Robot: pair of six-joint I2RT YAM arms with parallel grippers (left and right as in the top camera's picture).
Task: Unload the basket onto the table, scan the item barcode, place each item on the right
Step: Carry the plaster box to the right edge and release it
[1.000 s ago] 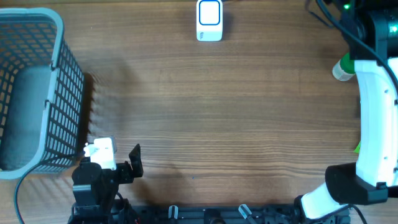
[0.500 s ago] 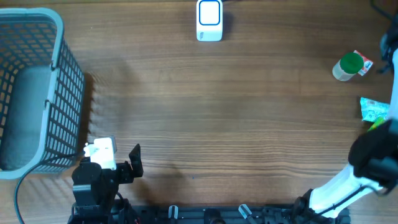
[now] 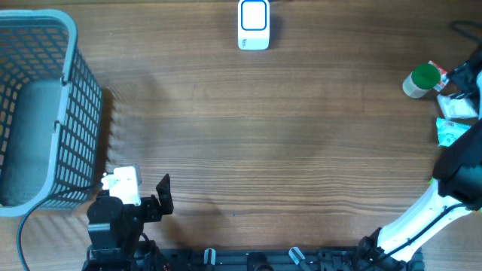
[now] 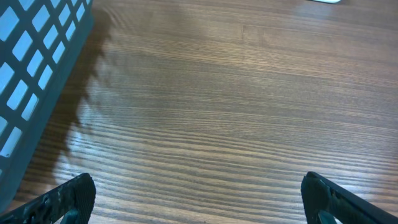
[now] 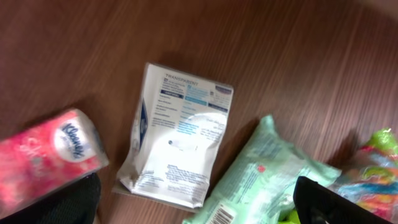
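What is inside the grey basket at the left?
Only bare grey floor shows inside the basket; no item. Its left edge runs out of frame, so that strip is unseen.

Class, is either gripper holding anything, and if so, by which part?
Nothing is held. The left gripper is open over the table; the right gripper is open above the white packet lying on it.

Top centre, the white scanner (image 3: 254, 25) sits on the wooden table (image 3: 286, 143). Far left, the grey mesh basket (image 3: 71, 98) fills the edge. Lower left, the left arm (image 3: 113, 222) sits just below the basket. Over on the right edge, a green-capped bottle (image 3: 420, 80), a white packet (image 3: 458, 108) and a green packet (image 3: 449, 133) cluster together, and the right arm (image 3: 422, 218) reaches up towards them from the lower right.
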